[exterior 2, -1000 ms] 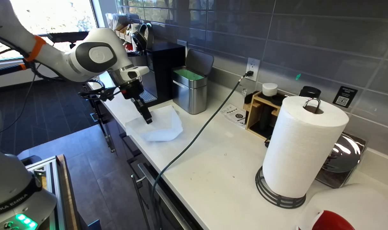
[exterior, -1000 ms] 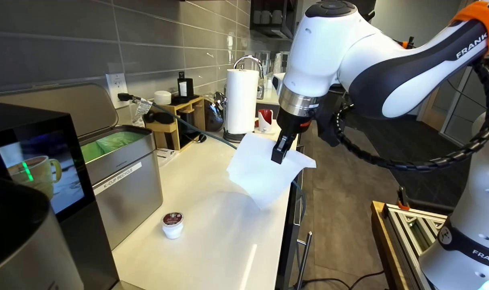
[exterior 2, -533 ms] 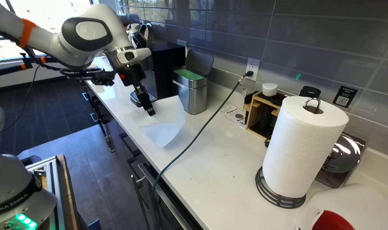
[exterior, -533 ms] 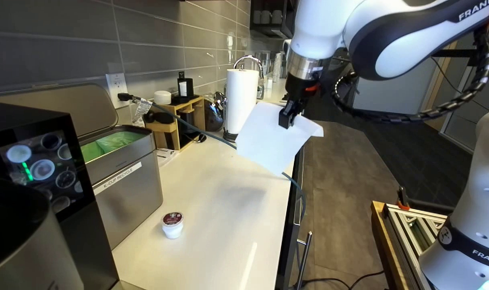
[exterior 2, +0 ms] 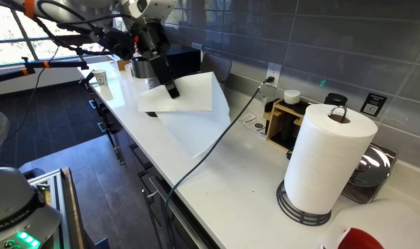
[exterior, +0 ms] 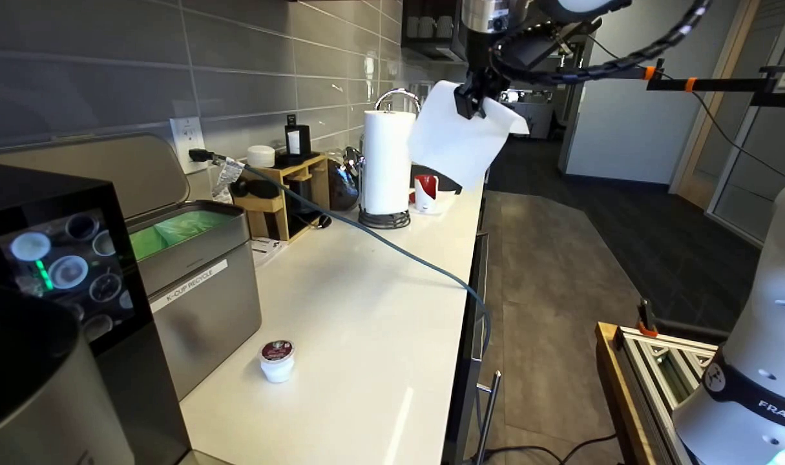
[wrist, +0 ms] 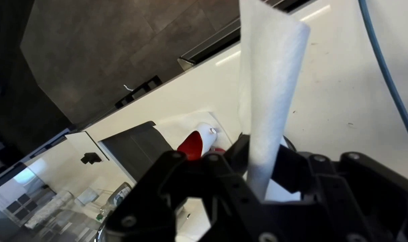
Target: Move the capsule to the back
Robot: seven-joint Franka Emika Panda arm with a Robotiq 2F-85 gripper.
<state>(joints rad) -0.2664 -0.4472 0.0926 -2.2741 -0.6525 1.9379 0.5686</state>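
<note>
The capsule, a small white cup with a dark brown lid, stands upright on the counter beside the steel bin in an exterior view. It does not show in the other frames. My gripper is high above the counter, well apart from the capsule. It is shut on a white paper towel sheet, which hangs down from the fingers. The gripper and sheet also show in an exterior view. In the wrist view the sheet stands folded between the fingertips.
A steel bin with open lid stands by a black coffee machine. A blue cable crosses the counter. A paper towel roll, wooden organizer and red-white cup stand farther along.
My gripper has risen well above the counter with the sheet in its fingers, and the sheet has lifted clear of the counter. The capsule has not moved.
</note>
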